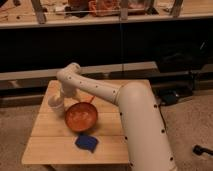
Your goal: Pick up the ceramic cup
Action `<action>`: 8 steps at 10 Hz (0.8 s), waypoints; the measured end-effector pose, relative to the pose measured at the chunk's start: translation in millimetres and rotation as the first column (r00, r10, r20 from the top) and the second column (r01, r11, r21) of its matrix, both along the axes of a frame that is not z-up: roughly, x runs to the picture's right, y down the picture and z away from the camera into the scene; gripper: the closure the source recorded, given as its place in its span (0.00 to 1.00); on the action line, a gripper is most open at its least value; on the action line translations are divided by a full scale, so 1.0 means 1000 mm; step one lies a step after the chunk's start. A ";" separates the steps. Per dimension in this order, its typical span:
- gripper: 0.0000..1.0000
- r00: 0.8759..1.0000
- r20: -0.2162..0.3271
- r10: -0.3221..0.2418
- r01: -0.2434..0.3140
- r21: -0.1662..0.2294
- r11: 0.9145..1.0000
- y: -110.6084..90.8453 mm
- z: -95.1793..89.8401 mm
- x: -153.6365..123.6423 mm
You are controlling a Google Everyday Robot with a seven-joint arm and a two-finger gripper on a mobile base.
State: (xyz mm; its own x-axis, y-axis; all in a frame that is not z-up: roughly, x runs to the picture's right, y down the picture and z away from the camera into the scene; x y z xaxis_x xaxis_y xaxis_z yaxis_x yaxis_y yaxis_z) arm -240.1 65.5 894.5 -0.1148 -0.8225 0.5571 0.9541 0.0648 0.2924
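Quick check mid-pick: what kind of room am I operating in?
Probably a lab or workshop: a small wooden table on carpet, a long cluttered bench behind. The gripper is by the ceramic cup.

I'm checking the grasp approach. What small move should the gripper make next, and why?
Probably move the open gripper left and toward the front, to line up with the ceramic cup. It hangs just behind and to the right of the cup, holding nothing, and the orange pan sits close beside it, so careless motion risks a bump.

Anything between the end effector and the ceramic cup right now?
Nothing visible. The end effector is just behind and to the right of the ceramic cup on the wooden table. The orange pan sits beside the cup and the blue object lies nearer the front; neither is between them.
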 end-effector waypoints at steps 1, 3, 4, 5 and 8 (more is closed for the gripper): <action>0.20 1.000 0.003 -0.003 0.003 0.000 1.000 0.001 0.001 0.001; 0.20 1.000 0.009 0.000 0.000 0.000 1.000 0.002 0.002 0.001; 0.20 1.000 0.010 0.000 0.000 -0.001 1.000 0.003 0.003 0.001; 0.20 1.000 0.010 0.000 0.000 -0.006 1.000 0.004 0.003 0.001; 0.20 1.000 0.011 -0.004 0.004 -0.008 1.000 0.005 0.003 0.003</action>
State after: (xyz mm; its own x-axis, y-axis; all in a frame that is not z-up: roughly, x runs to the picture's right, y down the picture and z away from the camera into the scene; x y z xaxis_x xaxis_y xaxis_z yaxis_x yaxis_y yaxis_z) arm -237.4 70.8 897.7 -0.1242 -0.8177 0.5621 0.9511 0.0633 0.3024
